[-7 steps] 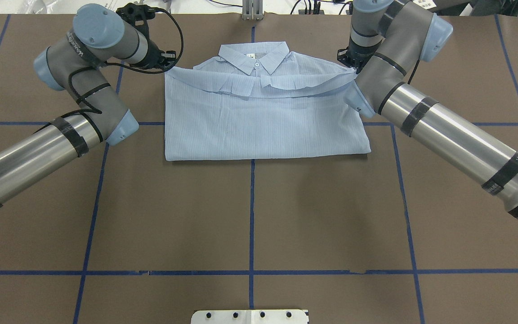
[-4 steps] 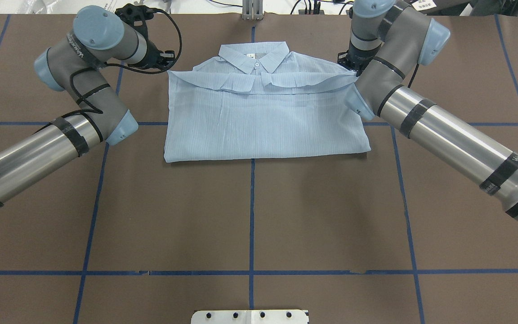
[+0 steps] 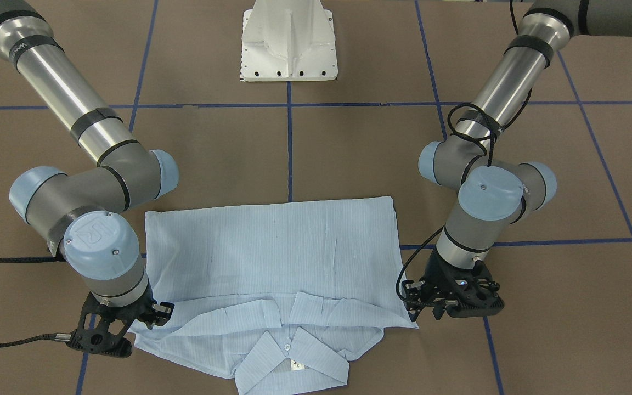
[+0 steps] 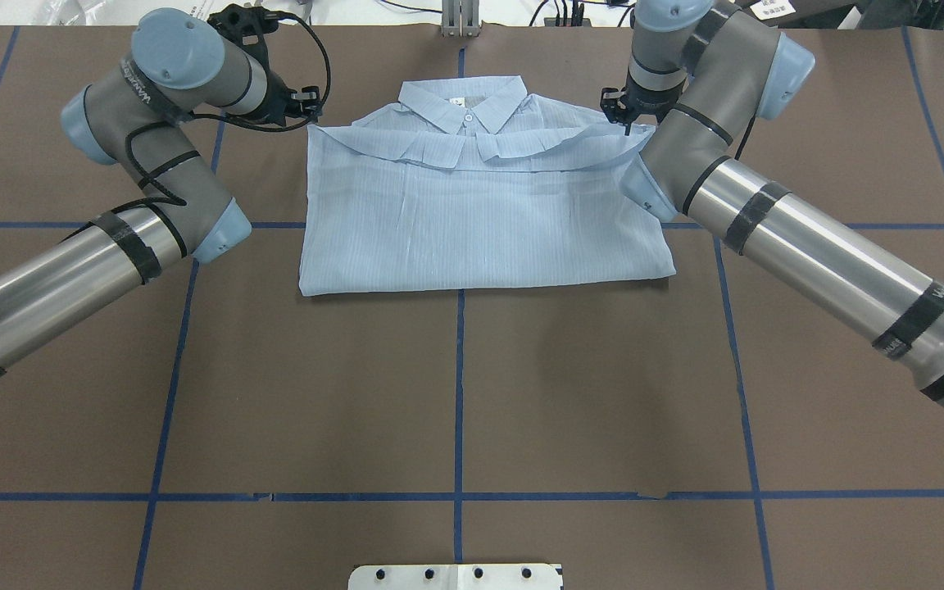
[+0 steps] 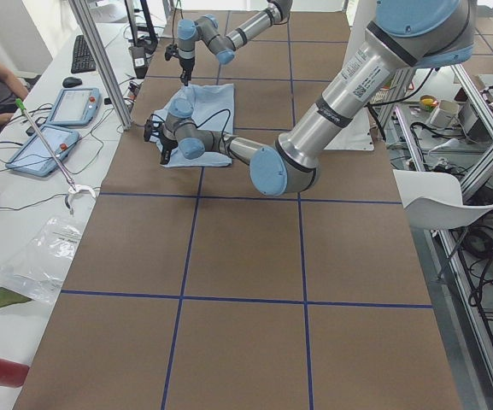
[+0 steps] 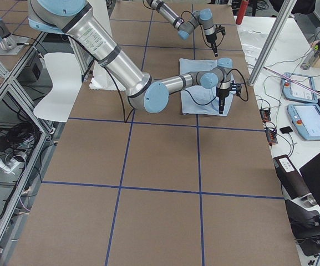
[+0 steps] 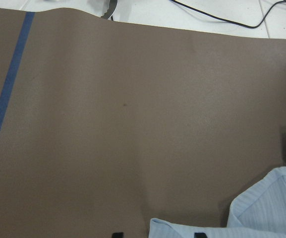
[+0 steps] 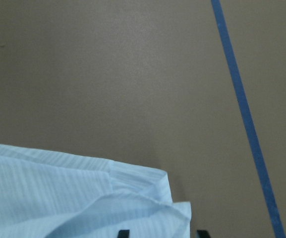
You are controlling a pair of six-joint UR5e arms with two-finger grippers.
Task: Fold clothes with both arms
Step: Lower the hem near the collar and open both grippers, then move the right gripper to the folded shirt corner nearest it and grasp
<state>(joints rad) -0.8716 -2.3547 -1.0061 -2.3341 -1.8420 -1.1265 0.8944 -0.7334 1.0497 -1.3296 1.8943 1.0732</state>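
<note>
Now left tool (image 3: 442,304), right tool (image 3: 118,326) beside shirt (image 3: 272,252)

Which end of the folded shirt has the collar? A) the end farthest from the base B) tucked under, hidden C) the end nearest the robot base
A: the collar lies exposed on top, at the edge of the shirt that is farthest from the white base.

My left arm (image 4: 54,283) and right arm (image 4: 824,254) both reach to the collar end of the shirt (image 4: 480,221), one on each side of it, elbows bent and wrists pointing down at a tilt. My left gripper (image 3: 455,300) and right gripper (image 3: 108,329) hang low at the two ends of the shirt's folded-over edge. The fingertips (image 7: 115,234) of each are partly open.
</note>
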